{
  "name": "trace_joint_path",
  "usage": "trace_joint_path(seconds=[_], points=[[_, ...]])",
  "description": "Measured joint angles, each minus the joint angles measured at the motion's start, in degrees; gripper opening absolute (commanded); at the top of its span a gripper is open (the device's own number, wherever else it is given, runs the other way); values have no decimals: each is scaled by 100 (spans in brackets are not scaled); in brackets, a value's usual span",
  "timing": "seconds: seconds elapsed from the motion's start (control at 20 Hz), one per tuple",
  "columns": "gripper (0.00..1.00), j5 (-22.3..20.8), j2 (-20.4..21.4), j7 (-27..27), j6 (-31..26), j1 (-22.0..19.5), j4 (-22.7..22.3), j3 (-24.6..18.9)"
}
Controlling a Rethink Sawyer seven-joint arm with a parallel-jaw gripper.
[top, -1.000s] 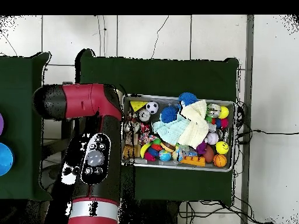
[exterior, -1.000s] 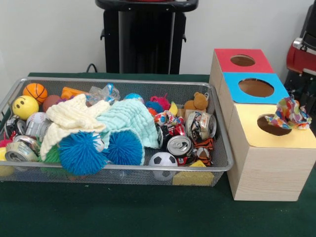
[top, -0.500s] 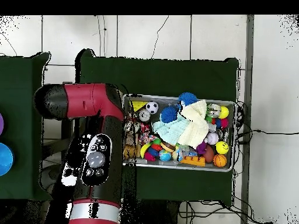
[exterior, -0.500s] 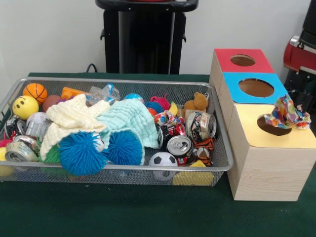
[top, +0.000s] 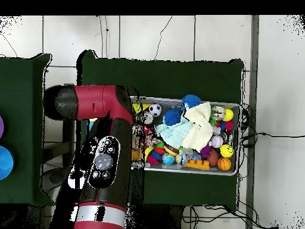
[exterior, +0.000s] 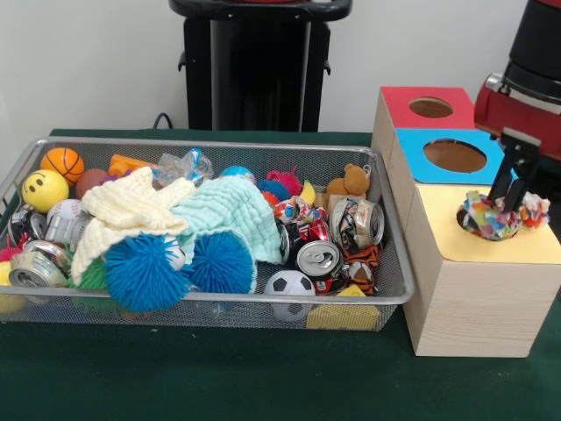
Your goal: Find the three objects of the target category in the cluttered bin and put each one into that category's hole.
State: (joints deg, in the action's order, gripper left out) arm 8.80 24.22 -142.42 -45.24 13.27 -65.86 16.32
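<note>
1. Patchwork fabric bundle (exterior: pixel 496 216) (white, pink, blue, yellow, green), seated in the round hole (exterior: pixel 478 218) of the yellow-faced box (exterior: pixel 491 263), bulging above the rim and covering most of the opening.
2. Gripper (exterior: pixel 517 175), dark, directly above the bundle, lower end in the fabric; fingers closed, though grip or release cannot be told.
3. Red and black arm (exterior: pixel 526 88), entering from the upper right of the front view; in the overhead view (top: pixel 104 155), hiding all 3 boxes and the bin's near end.
4. Blue-faced box (exterior: pixel 451 156) and red-faced box (exterior: pixel 431 107), in line behind the yellow-faced one, each with a round hole, all 3 touching side by side.
5. Wire-mesh bin (exterior: pixel 219 146), just beside the boxes on the green table (exterior: pixel 219 377), crowded with clutter.
6. Inside the bin: a second patchwork bundle (exterior: pixel 294 210) near the middle, just beside crushed cans (exterior: pixel 317 259); brown teddy bear (exterior: pixel 352 181) at the back (toward the boxes).
7. Cream cloth (exterior: pixel 131 215) and mint cloth (exterior: pixel 230 215), draped over the centre, with 2 blue spiky balls (exterior: pixel 140 272) at the front wall.
8. Small soccer ball (exterior: pixel 289 285) at the front, yellow smiley ball (exterior: pixel 44 189) and small basketball (exterior: pixel 63 163) at the far end from the boxes.
</note>
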Motion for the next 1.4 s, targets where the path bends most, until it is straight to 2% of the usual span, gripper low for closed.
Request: trace_joint_path(seconds=[0.35, 0.85, 1.4], points=[[0, -15, -217, 0, 344, -230, 13, 0], [0, -13, -278, 0, 344, -434, 24, -82], [0, 157, -87, 0, 254, -260, -68, -113]])
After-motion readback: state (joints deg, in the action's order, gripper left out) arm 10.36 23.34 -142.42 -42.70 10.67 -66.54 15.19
